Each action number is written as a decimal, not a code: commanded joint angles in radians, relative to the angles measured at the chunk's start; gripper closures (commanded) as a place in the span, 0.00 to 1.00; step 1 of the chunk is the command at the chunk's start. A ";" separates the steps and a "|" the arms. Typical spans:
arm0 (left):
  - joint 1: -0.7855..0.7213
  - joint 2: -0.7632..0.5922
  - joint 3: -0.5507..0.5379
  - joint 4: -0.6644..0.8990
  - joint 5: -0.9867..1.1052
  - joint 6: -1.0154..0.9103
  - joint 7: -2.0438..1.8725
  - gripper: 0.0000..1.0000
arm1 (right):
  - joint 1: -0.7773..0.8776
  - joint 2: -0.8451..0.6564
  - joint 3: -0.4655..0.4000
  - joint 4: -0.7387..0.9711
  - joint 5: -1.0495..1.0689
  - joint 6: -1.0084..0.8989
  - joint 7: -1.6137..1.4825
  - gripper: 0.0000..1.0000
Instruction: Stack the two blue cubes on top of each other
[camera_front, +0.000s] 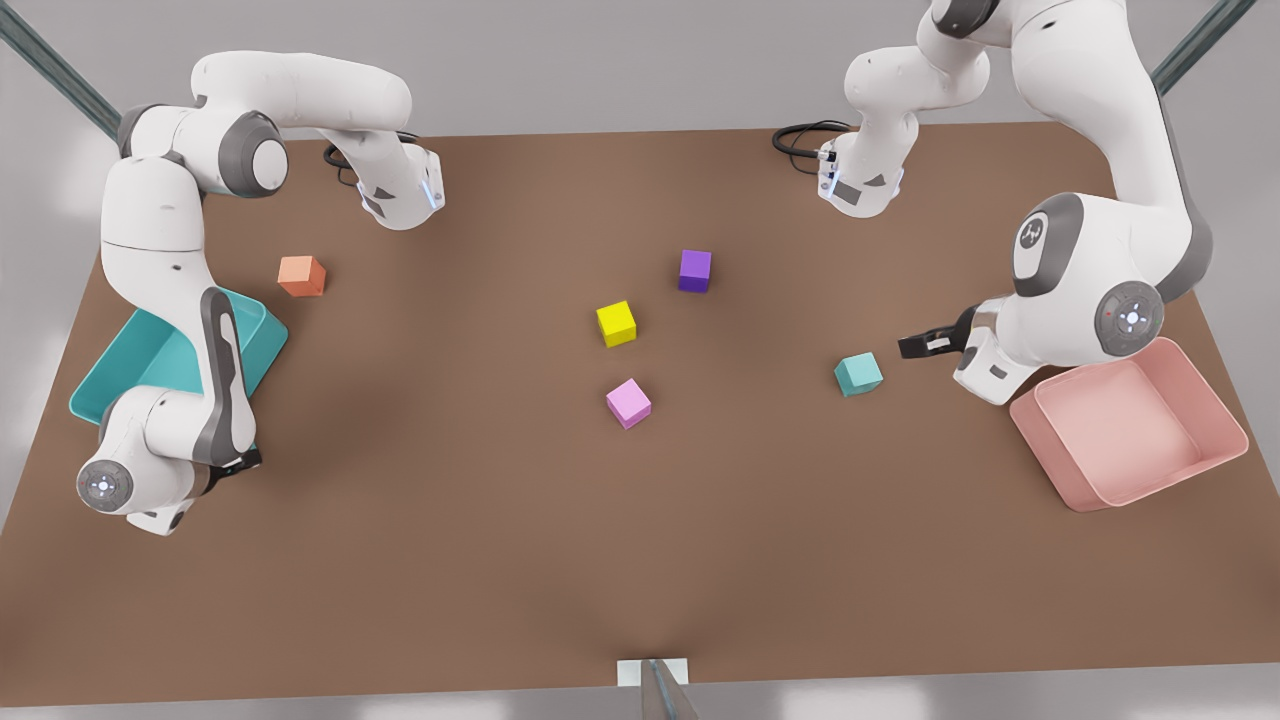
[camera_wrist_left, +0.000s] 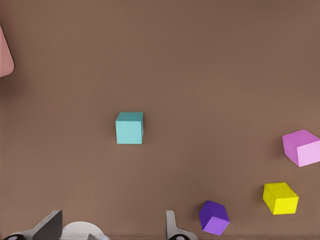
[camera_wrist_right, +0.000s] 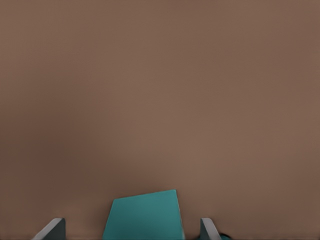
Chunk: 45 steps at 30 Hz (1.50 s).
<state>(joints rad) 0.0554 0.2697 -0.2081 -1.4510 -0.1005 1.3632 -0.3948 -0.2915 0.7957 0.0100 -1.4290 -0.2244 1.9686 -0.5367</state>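
Right wrist view: plain brown matte table (camera_wrist_right: 160, 90) across most of the frame. Right end effector (camera_wrist_right: 132, 231) with two grey fingertips (camera_wrist_right: 51, 229) spread wide apart, nothing gripped. Between them a flat teal angular shape (camera_wrist_right: 145, 215), slightly tilted; cannot tell whether cube or bin.

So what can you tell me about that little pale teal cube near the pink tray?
The small matte teal cube looks solid and plain, with sharp edges and a lighter top face. It sits flat on the brown table, turned slightly askew, on the front view's right. Nothing touches it. The left gripper hovers beside it, fingers open, apart from it. The pink tray lies beyond.
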 joint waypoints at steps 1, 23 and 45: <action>0.000 -0.001 -0.001 0.001 0.001 -0.012 -0.024 0.00 | 0.000 0.002 -0.002 -0.001 0.000 -0.001 0.014 0.00; -0.009 0.002 -0.001 0.000 0.001 -0.018 -0.047 0.00 | -0.008 0.030 -0.009 -0.010 -0.021 -0.053 -0.006 0.42; 0.003 0.049 0.006 -0.029 0.034 0.057 -0.081 0.00 | 0.541 0.089 0.087 0.358 0.145 -0.217 0.270 0.45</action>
<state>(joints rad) 0.0544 0.3045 -0.2022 -1.5028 -0.0820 1.3863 -0.4514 0.2244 0.8784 0.0953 -1.0825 -0.1154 1.7594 -0.4917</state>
